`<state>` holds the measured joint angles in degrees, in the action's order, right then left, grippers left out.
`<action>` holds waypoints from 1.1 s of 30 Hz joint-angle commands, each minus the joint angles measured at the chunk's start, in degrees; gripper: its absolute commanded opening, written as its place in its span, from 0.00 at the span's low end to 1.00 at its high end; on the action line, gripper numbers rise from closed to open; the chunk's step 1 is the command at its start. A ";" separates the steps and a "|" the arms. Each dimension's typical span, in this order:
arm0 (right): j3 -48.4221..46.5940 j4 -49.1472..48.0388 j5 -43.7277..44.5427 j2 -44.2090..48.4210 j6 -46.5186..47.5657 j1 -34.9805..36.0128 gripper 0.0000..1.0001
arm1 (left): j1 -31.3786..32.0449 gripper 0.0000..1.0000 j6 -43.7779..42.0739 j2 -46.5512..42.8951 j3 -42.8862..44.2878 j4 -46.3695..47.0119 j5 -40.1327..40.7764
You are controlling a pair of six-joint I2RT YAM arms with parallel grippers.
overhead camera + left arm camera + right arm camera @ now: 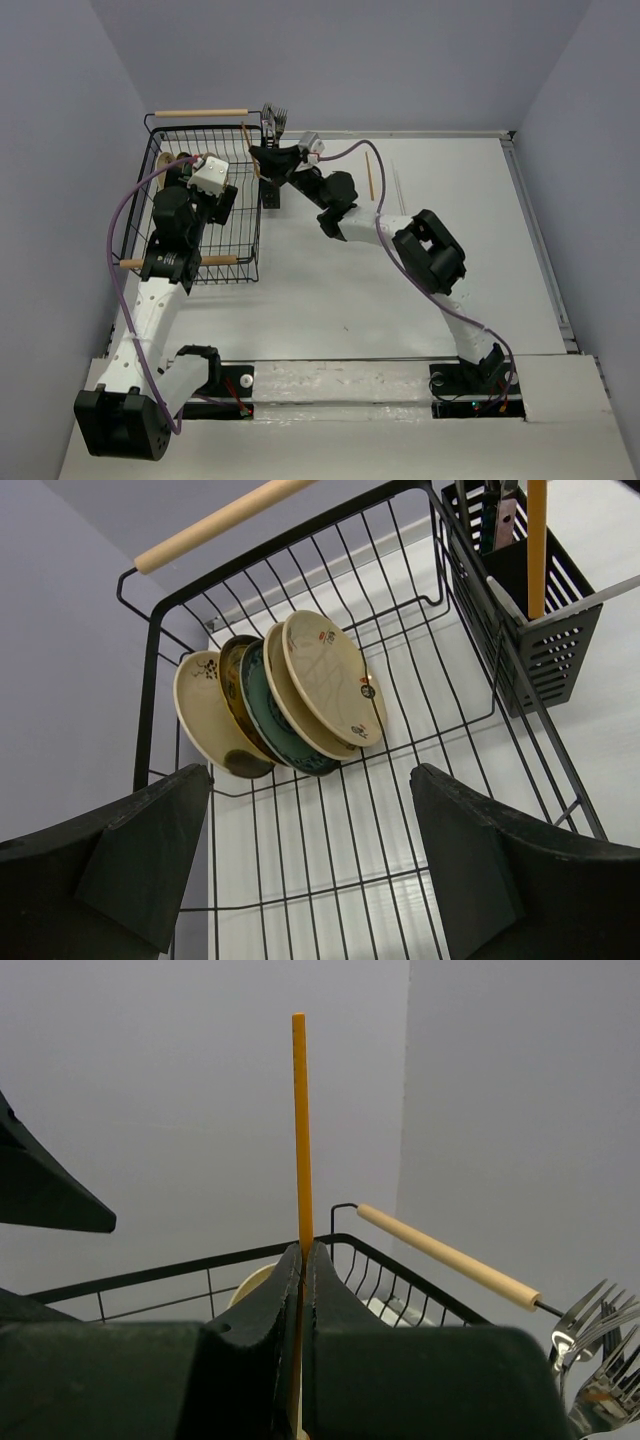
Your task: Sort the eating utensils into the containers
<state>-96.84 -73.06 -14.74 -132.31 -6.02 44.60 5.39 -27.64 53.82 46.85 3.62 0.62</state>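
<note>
The right gripper [303, 1255] is clamped on an upright orange chopstick [299, 1130], held just beside the dish rack's [148, 705] right wall, over a black caddy [545, 645]. Whether its lower end is already inside cannot be told. The left gripper [312, 825] hangs over the plates [300, 695] in the rack, fingers spread and carrying nothing. Forks [276, 116] stand bunched, tines up, at the rack's far right corner and look already sorted. Two more sticks lie loose on the table [450, 200], well apart. I judge the sorting mostly finished, with these three sticks left.
</note>
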 commanded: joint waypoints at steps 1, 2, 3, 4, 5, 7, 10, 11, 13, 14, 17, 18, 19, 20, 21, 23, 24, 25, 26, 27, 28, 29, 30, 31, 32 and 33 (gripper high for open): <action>-0.02 -1.30 1.21 7.41 1.37 -0.56 0.00 | -0.29 0.95 -0.66 -1.00 -0.71 2.10 -0.36; 0.07 -1.04 1.29 7.77 1.02 -0.57 0.00 | -0.29 0.95 -0.66 -1.09 -0.71 2.01 -0.36; 0.24 -0.95 1.30 8.20 0.49 -0.57 0.00 | -0.29 0.95 -0.66 -1.09 -0.71 2.01 -0.36; 0.51 -0.95 1.30 8.64 0.14 -1.17 0.00 | -0.29 0.95 -0.66 -1.09 -0.79 2.01 -0.36; 0.86 -1.03 1.38 9.52 -0.13 -1.18 0.00 | -0.29 0.95 -0.66 -1.09 -0.71 2.01 -0.36; 2.52 -1.82 1.82 10.40 -0.13 -1.88 0.00 | -0.29 0.95 -0.66 -1.00 -0.71 2.01 -0.36; 4.28 -2.97 2.09 11.81 -1.88 -3.37 0.00 | -0.29 0.95 -0.66 -0.91 -0.71 2.01 -2.12; 4.46 -3.06 2.09 11.90 -2.58 -4.25 0.00 | -0.29 0.95 -0.66 -0.91 -0.79 2.01 -2.12; 4.81 -3.67 2.44 11.73 -3.64 -4.95 0.00 | -0.29 0.95 -0.66 -0.83 -0.71 1.92 -2.20; 4.82 -3.85 2.52 11.20 -4.08 -4.96 0.00 | -0.29 0.95 -0.66 -0.91 -0.71 1.92 -2.12; 4.12 -4.37 2.79 9.80 -3.65 -5.49 0.00 | -0.29 0.95 -0.66 -0.74 -0.71 1.92 -2.20; 3.68 -3.94 2.70 8.75 -3.30 -5.49 0.00 | -0.29 0.95 -0.75 -0.74 -0.71 1.92 -2.20; 2.89 -3.59 2.70 8.21 -3.12 -5.49 0.00 | -0.29 0.95 -0.75 -0.65 -0.71 1.92 -2.29; 2.88 -3.41 2.79 7.60 -3.12 -5.49 0.00 | -0.29 0.95 -0.75 -0.65 -0.71 1.92 -2.21; 2.36 -3.76 3.05 7.16 -3.12 -5.49 0.00 | -0.29 0.95 -0.75 -0.56 -0.71 1.83 -2.20; 1.83 -3.94 3.14 5.67 -3.38 -5.49 0.00 | -0.29 0.95 -0.75 -0.65 -0.71 1.83 -2.20; 1.31 -4.02 3.14 5.14 -3.73 -5.49 0.00 | -0.29 0.95 -0.75 -0.56 -0.71 1.83 -2.20; 0.95 -3.85 2.62 4.70 -4.08 -5.49 0.00 | -0.29 0.95 -0.75 -0.39 -0.71 1.83 -2.20; 0.60 -3.93 2.18 3.65 -4.69 -5.49 0.00 | -0.29 0.95 -0.75 -0.47 -0.71 1.83 -2.29; -0.01 -4.02 1.65 3.20 -5.14 -5.49 0.00 | -0.29 0.95 -0.75 -0.39 -0.62 1.83 -2.29; -0.28 -4.11 1.47 2.68 -5.92 -5.49 0.00 | -0.29 0.95 -0.84 -0.47 -0.79 1.83 -2.29; -0.37 -4.29 1.56 1.89 -6.11 -5.49 0.00 | -0.29 0.95 -0.84 -0.47 -0.71 1.83 -2.29; -0.54 -4.55 1.65 1.53 -6.37 -5.49 0.00 | -0.29 0.95 -0.84 -0.39 -0.71 1.83 -2.29; -0.46 -5.16 1.73 1.27 -6.54 -5.49 0.00 | -0.29 0.95 -0.84 -0.56 -0.71 1.83 -2.21; -0.46 -5.51 1.65 0.92 -6.63 -5.49 0.00 | -0.29 0.95 -0.84 -0.47 -0.71 1.83 -2.29; -0.54 -5.52 1.39 0.39 -6.72 -5.49 0.00 | -0.29 0.95 -0.93 -0.56 -0.71 1.74 -2.29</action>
<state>-94.45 -73.73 -12.95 -131.13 -10.98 38.72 5.39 -27.90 53.82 46.41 3.55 -1.08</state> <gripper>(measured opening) 0.024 0.949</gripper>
